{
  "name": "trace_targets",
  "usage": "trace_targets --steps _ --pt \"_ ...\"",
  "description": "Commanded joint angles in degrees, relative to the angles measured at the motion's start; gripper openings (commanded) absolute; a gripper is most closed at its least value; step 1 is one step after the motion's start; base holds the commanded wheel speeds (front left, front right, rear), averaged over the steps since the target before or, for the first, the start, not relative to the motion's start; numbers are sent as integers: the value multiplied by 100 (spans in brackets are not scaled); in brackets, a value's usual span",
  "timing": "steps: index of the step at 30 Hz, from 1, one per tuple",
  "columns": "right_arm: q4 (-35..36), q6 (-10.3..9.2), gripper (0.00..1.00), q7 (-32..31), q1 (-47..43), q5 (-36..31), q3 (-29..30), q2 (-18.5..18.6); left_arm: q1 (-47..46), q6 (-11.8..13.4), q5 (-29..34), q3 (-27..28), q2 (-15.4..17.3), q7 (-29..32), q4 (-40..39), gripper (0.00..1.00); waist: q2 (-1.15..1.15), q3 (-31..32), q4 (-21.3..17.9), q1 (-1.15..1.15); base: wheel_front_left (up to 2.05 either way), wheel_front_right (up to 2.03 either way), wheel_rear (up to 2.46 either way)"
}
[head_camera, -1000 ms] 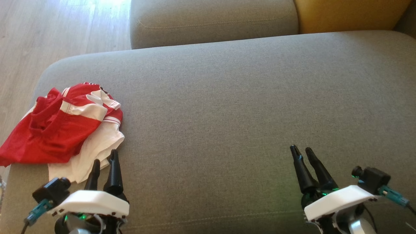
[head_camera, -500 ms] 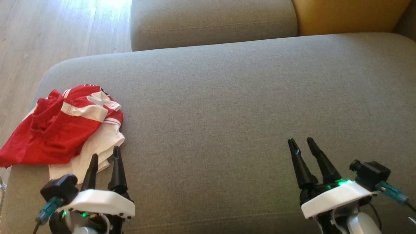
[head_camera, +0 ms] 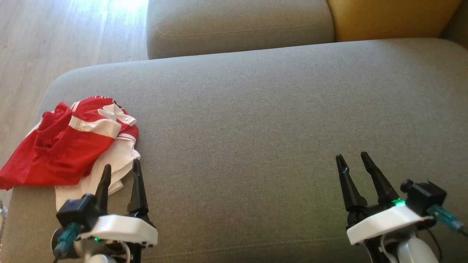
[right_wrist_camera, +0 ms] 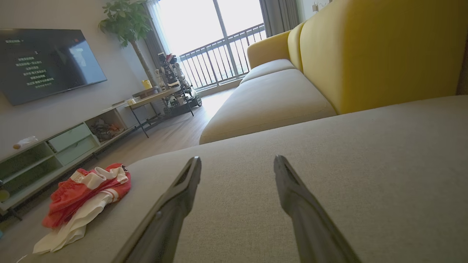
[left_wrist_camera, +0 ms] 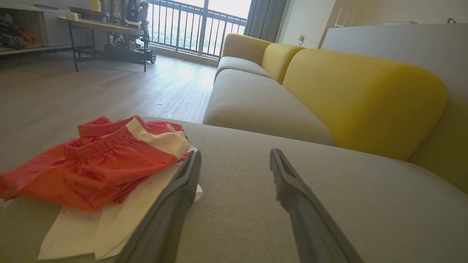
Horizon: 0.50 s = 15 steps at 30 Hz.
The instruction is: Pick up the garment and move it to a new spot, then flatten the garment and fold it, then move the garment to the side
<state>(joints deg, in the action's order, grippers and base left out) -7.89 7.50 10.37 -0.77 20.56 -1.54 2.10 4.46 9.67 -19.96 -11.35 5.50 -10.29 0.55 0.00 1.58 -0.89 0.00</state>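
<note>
Noting both sets of jaws spread wide and empty. The garment lies crumpled at the left end of the cushion, red over white. Your left gripper sits just beside its near white hem, apparently staged for the pick. Your right gripper waits well apart over bare fabric, probably the new spot. Long axis, judged: slanting from the cushion's left edge toward centre, elastic waistband turned away from you.

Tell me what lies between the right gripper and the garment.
Head view: bare sofa cushion from the right gripper to the garment, except the open left gripper at the garment's near edge.
</note>
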Motion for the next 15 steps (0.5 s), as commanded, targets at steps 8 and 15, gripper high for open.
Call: trace_targets --steps 8,15 --pt "190 -1 100 197 307 -656 -200 65 -140 39 644 133 47 -209 -264 100 0 32 9 0 0 0 0" --pt "232 -1 100 316 316 -1143 -319 70 -92 53 1158 153 9 -326 -354 100 0 82 -3 0 0 0 0"
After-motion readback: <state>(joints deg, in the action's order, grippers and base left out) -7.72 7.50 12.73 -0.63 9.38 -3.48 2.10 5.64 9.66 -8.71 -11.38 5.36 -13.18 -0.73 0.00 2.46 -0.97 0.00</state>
